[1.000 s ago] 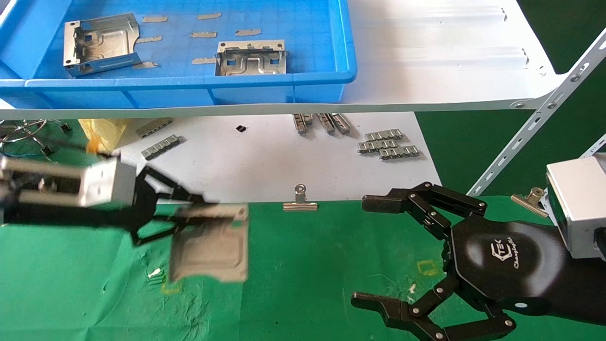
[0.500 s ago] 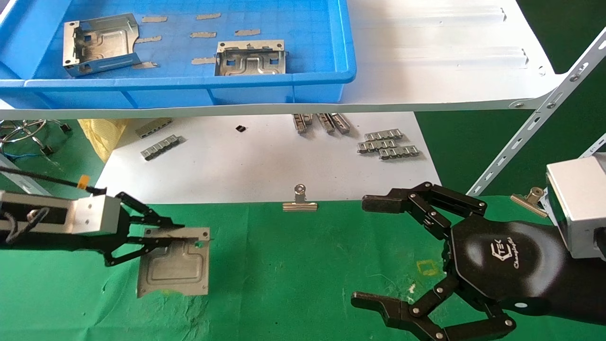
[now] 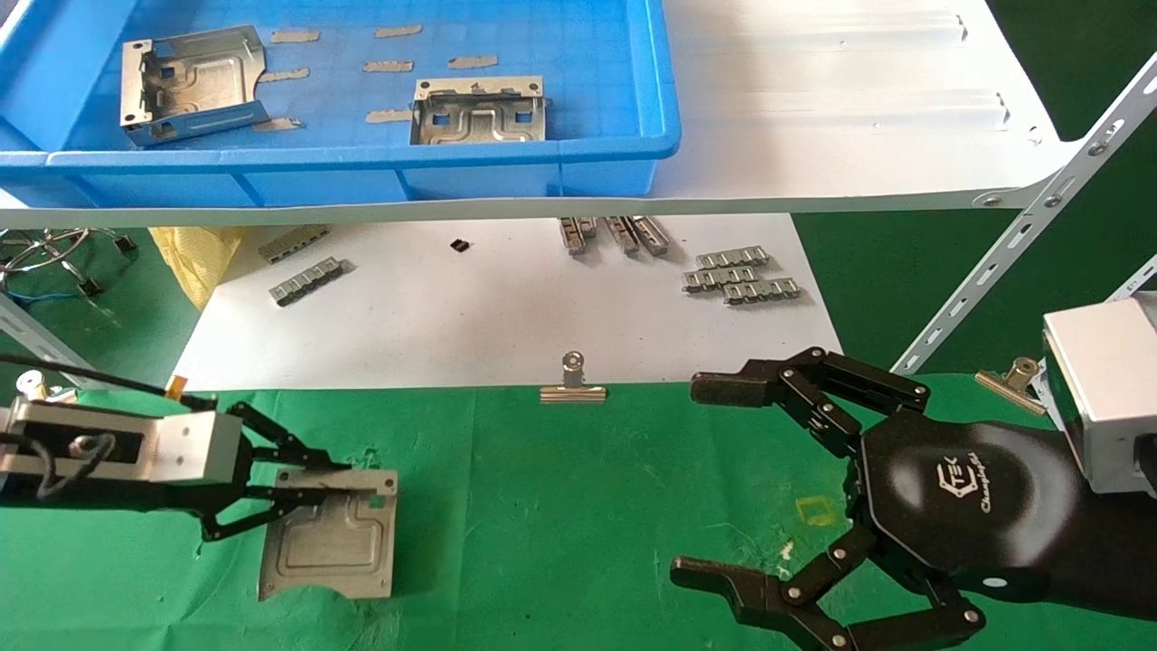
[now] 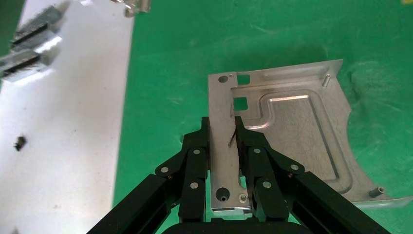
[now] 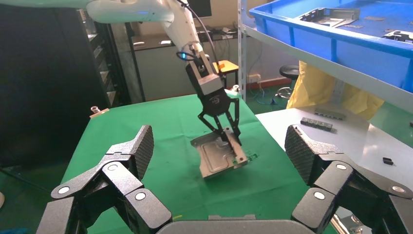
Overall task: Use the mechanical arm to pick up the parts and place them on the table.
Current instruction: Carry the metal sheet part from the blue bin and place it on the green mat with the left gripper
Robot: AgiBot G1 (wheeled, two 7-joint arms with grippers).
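My left gripper (image 3: pixel 348 479) is shut on one upturned side wall of a shiny stamped part (image 3: pixel 330 542), held tilted low over the green-cloth table (image 3: pixel 560 506) at its left. In the left wrist view the fingers (image 4: pixel 197 156) pinch that wall of the part (image 4: pixel 292 131) from both sides. The right wrist view shows the part (image 5: pixel 214 158) with its lower edge close to the cloth; I cannot tell whether it touches. Two more parts (image 3: pixel 194 83) (image 3: pixel 479 113) lie in the blue tray (image 3: pixel 362 158). My right gripper (image 3: pixel 705 479) hangs open and empty over the table's right side.
The tray sits on a white shelf board (image 3: pixel 813 108) overhanging a white sheet (image 3: pixel 506 307) with ribbed grey clip strips (image 3: pixel 741 276). Binder clips (image 3: pixel 572 389) (image 3: pixel 1008 380) hold the cloth's far edge. A slanted shelf brace (image 3: pixel 1021 235) runs at the right.
My left gripper has carried the part leftward and down toward the green cloth. The right arm has not moved.
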